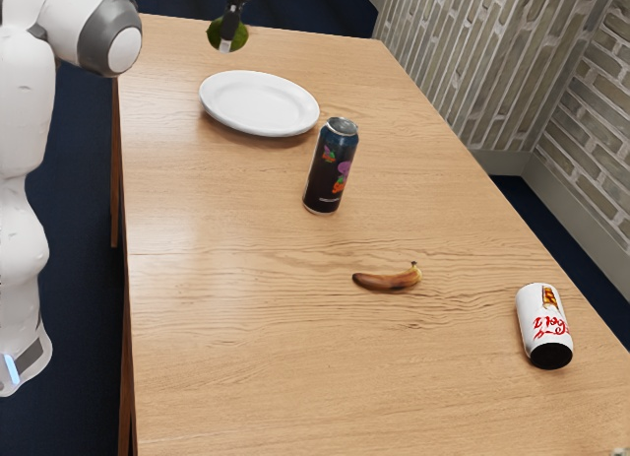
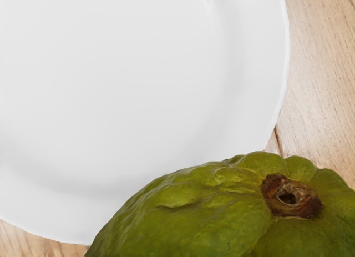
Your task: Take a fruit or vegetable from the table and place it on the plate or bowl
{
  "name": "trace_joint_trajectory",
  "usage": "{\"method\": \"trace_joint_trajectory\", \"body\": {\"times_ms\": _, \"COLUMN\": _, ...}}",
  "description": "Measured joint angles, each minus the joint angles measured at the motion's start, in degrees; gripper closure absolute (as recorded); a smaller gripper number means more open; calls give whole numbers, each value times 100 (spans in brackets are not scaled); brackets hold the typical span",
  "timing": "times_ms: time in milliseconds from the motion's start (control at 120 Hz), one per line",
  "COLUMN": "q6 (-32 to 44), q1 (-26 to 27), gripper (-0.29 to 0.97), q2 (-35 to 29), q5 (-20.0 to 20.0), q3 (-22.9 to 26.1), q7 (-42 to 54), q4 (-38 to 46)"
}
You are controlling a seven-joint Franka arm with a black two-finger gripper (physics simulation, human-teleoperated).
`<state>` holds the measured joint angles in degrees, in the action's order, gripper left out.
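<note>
Starting at the near end of the wooden table (image 1: 246, 358), a white can with red markings (image 1: 544, 325) lies on its side close to the edge on the exterior view's right, its dark open end turned toward the camera. A banana (image 1: 387, 279), brown along much of its skin, lies flat near the middle of the table, well apart from the white can. The arm's white base and links (image 1: 25, 180) stand off the table on the exterior view's left.

Farther back, a dark can with coloured print (image 1: 331, 165) stands upright. A white plate (image 1: 259, 102) sits just beyond it, toward the exterior view's left, near the can but not touching it; nothing rests on the plate.

At the far end of the table, the gripper (image 1: 229, 28) hangs from above with its black fingers clamped on a green fruit (image 1: 228, 45), which sits in the grip off the table, beyond the plate and toward the exterior view's left.

The wrist view shows the same green fruit (image 2: 222, 212) directly under the hand (bumpy rind, brown stem scar facing the camera). Below it lies the plate (image 2: 138, 101), with the fruit overlapping the plate's rim and bare table wood (image 2: 321, 101) beside that rim. No contact between fruit and plate is visible.
</note>
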<state>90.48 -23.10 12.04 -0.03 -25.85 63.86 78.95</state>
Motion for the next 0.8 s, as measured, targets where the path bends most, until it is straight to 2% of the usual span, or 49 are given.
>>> {"method": "trace_joint_trajectory", "body": {"times_ms": 183, "q6": 351, "q1": -445, "gripper": 60, "q2": 462, "q5": -152, "q3": 173, "q7": 151, "q4": -31}}
{"method": "trace_joint_trajectory", "body": {"times_ms": 292, "q6": 453, "q1": -502, "gripper": 38, "q2": 521, "q5": -207, "q3": 233, "q7": 221, "q4": -48}}
{"method": "trace_joint_trajectory", "body": {"times_ms": 367, "q6": 468, "q1": -507, "gripper": 27, "q2": 530, "q5": -243, "q3": 243, "q7": 267, "q4": -52}}
{"method": "trace_joint_trajectory", "body": {"times_ms": 592, "q6": 455, "q1": -514, "gripper": 8, "q2": 532, "q5": -280, "q3": 279, "q7": 379, "q4": -58}}
{"method": "trace_joint_trajectory", "body": {"times_ms": 800, "q6": 435, "q1": -518, "gripper": 2, "q2": 499, "q5": -284, "q3": 284, "q7": 454, "q4": -61}}
